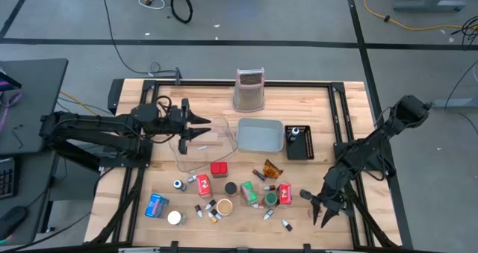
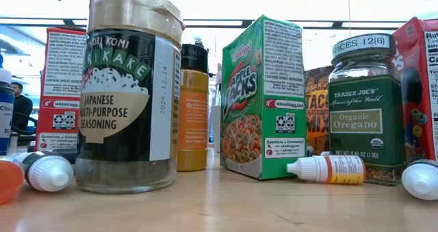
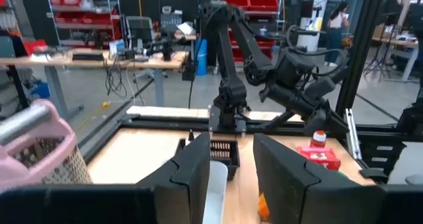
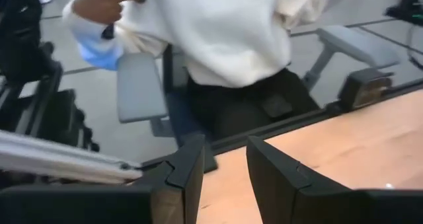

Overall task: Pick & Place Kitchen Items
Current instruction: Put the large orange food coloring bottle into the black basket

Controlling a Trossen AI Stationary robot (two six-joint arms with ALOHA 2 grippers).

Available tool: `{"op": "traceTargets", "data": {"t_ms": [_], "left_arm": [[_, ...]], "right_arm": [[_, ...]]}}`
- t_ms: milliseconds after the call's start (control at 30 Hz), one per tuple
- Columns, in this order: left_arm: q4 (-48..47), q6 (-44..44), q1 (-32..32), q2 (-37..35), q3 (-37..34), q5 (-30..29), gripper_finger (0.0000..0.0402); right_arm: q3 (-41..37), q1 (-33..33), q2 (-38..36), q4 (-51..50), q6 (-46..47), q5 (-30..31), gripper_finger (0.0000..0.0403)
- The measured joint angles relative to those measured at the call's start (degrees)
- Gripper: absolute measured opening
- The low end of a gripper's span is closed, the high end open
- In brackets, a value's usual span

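- The left gripper (image 1: 203, 125) hangs over the clear tray (image 1: 196, 150) at the table's middle-left; in its wrist view the two fingers (image 3: 192, 174) stand a little apart with nothing between them.
- The right gripper (image 1: 320, 212) is low at the table's front right corner, just beside the last of the goods; its fingers (image 4: 187, 171) are also parted a little and hold nothing.
- The kitchen items (image 1: 224, 197) lie scattered along the table's front edge, between the two arms: a blue packet (image 1: 156, 205), red packets, small jars and tiny bottles.
- From table height I see a furikake jar (image 2: 128, 88), an Apple Jacks box (image 2: 263, 98) and an oregano jar (image 2: 365, 109) standing upright, with a small white dropper bottle (image 2: 327, 169) lying on its side between the box and the oregano.
- A grey tray (image 1: 260, 134) and a black tray (image 1: 298, 142) sit side by side behind them, and the metal grater (image 1: 249, 89) stands upright at the back.
- A person in a white top (image 4: 225, 32) stands beyond the table's edge.
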Motion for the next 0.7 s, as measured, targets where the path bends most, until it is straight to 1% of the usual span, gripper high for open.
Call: {"op": "traceTargets", "data": {"t_ms": [100,200,300,400,500,600,700], "left_arm": [[0.3,1.8,0.0,0.0,0.0,0.0,0.0126],[0.3,1.9,0.0,0.0,0.0,0.0,0.0126],[0.2,1.7,0.0,0.0,0.0,0.0,0.0126],[0.2,1.7,0.0,0.0,0.0,0.0,0.0126],[0.2,1.7,0.0,0.0,0.0,0.0,0.0126],[0.2,1.7,0.0,0.0,0.0,0.0,0.0126],[0.2,1.7,0.0,0.0,0.0,0.0,0.0126]], "right_arm": [[0.0,0.0,0.0,-0.7,0.5,0.3,0.0121],[-0.2,0.0,0.0,-2.9,-0.7,0.4,0.0121],[-2.8,0.0,0.0,-2.4,-3.0,0.5,0.0121],[-6.0,0.0,-0.1,3.7,-3.4,3.4,0.0121],[-9.0,0.0,0.0,10.4,0.3,5.2,0.0113],[-10.9,0.0,0.0,14.9,0.9,5.4,0.0094],[-11.9,0.0,0.0,16.4,1.8,5.4,0.007]]}}
